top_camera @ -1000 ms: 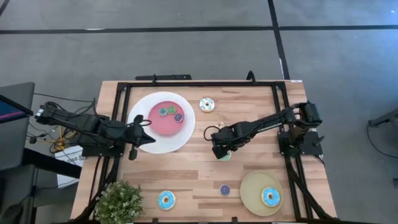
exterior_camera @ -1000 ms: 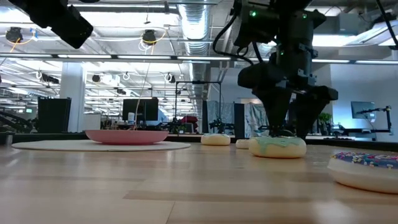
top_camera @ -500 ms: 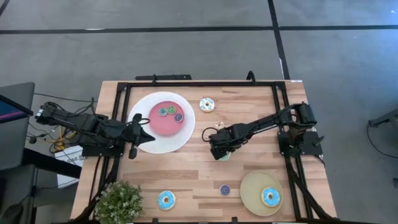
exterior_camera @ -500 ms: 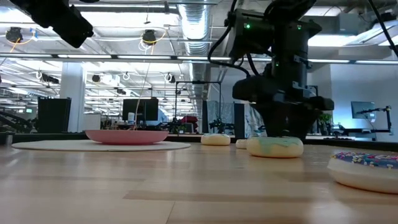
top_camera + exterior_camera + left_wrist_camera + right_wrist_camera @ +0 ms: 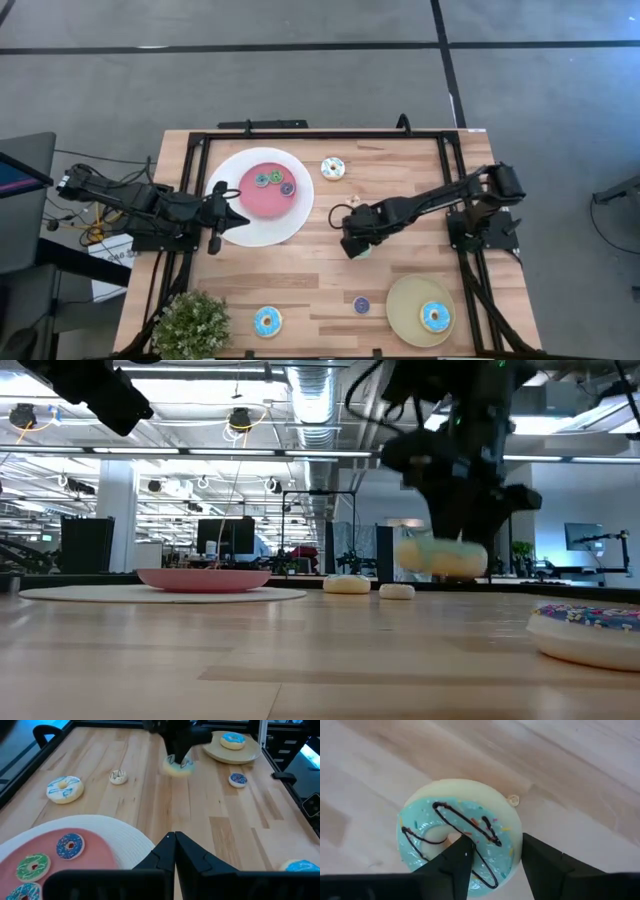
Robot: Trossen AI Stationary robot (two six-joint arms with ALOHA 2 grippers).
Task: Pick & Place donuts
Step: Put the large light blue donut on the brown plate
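My right gripper [image 5: 356,247] hangs over the table's middle, shut on the light green donut [image 5: 460,837], which has dark drizzle and sprinkles. In the low view that donut [image 5: 440,556] floats above the wood. My left gripper [image 5: 242,221] is shut and waits at the near rim of the white plate with pink centre [image 5: 232,232]. That plate carries three tiny donuts [image 5: 273,180]. The cream donut [image 5: 333,168] lies flat on the table beyond the middle. One blue donut [image 5: 267,321] lies near the front edge. Another blue donut [image 5: 435,317] sits on the tan plate [image 5: 404,300]. My right gripper comes from above, pointing down, and grips the light green donut's ring [image 5: 512,837]. One finger [image 5: 456,862] stands at the centre hole and the other finger [image 5: 542,862] outside the rim. The donut is lifted clear of the table and roughly level.
A tiny purple donut [image 5: 361,305] lies near the tan plate, and a tiny pale one [image 5: 352,201] lies just beyond my right gripper. A potted plant [image 5: 190,325] stands at the near left corner. A black frame [image 5: 300,134] runs along the table's edges.
My right gripper dropped onto the light green donut, took hold of it, and rose. The donut, which rested on the wood a second ago, now hangs clear above the table.
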